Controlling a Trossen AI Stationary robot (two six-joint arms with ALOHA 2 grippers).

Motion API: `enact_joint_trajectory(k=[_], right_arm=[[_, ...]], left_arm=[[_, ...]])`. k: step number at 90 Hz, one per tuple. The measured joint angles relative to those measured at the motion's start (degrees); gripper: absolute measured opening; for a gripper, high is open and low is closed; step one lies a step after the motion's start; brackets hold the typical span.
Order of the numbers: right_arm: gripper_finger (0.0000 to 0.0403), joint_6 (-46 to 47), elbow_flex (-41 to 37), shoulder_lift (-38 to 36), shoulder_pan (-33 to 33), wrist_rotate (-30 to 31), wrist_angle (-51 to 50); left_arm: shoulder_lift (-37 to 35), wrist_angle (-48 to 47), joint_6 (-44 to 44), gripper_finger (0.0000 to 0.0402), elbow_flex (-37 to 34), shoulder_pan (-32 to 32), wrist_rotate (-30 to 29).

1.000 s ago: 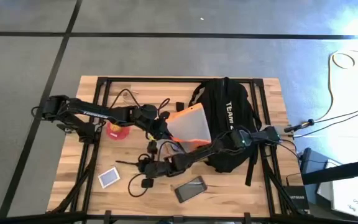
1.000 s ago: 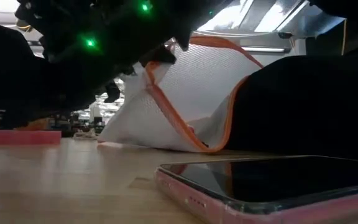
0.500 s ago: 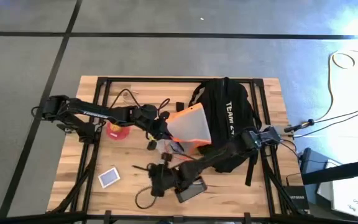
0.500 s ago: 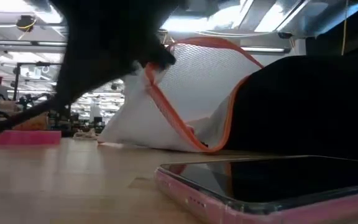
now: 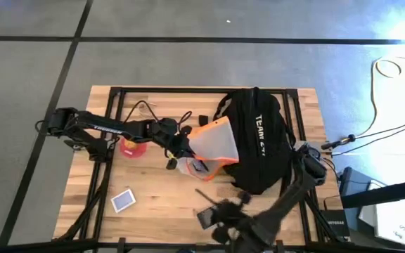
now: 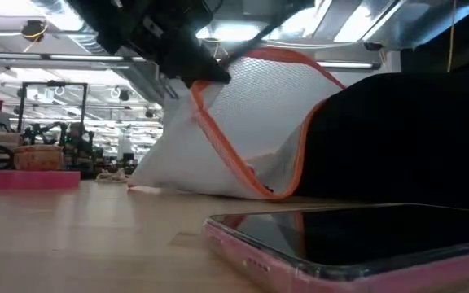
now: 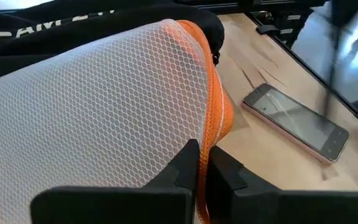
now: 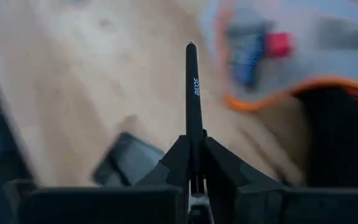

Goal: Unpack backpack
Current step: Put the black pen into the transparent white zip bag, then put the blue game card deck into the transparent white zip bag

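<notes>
From above, the backpack [image 5: 259, 144] sits at the table's right back, white mesh pouch [image 5: 213, 140] poking out its left side; left gripper [image 5: 181, 149] pinches the pouch's orange edge; in the right wrist view, right gripper [image 8: 193, 163] is clamped on a black pen [image 8: 193, 93].

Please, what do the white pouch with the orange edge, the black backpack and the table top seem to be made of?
The white pouch with orange trim looks like synthetic mesh: a fine honeycomb weave shows, with a stitched fabric border. The large rounded black backpack seems to be matte woven fabric, probably nylon or polyester, with printed white lettering. The table top looks like pale wooden planks, with visible grain and seams.
</notes>
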Motion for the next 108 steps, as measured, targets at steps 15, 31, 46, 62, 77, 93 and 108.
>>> enact_joint_trajectory(k=[15, 31, 46, 62, 77, 93, 108], right_arm=[[0.0014, 12.4, -1.1, 0.1, 0.8, 2.3, -8.4], [0.0014, 13.3, -7.0, 0.5, -2.6, 1.3, -3.3], [0.0014, 8.7, -11.3, 0.5, -8.3, 2.5, 2.8], [0.0014, -2.1, -14.5, 0.5, -15.4, 3.7, 12.0], [0.0014, -11.3, -18.6, 0.5, -22.2, 3.3, 26.3], [0.0048, -16.5, -20.3, 0.5, -26.7, 0.8, 31.4], [0.0146, -17.0, -20.4, 0.5, -26.5, 0.3, 29.8]], left_arm=[[0.0, 0.5, 0.4, 0.0, 0.0, 0.0, 0.0], [0.0, 0.6, 0.3, 0.0, 0.0, 0.0, 0.0], [0.0, 0.6, 0.6, 0.0, 0.0, 0.0, 0.0], [0.0, 0.1, 0.3, 0.0, 0.0, 0.0, 0.0], [0.0, -0.1, 0.3, 0.0, 0.0, 0.0, 0.0], [0.0, -1.1, -0.6, 0.0, 0.0, 0.1, -0.3], [0.0, -3.9, 0.2, 0.0, 0.0, 0.0, -0.1]])
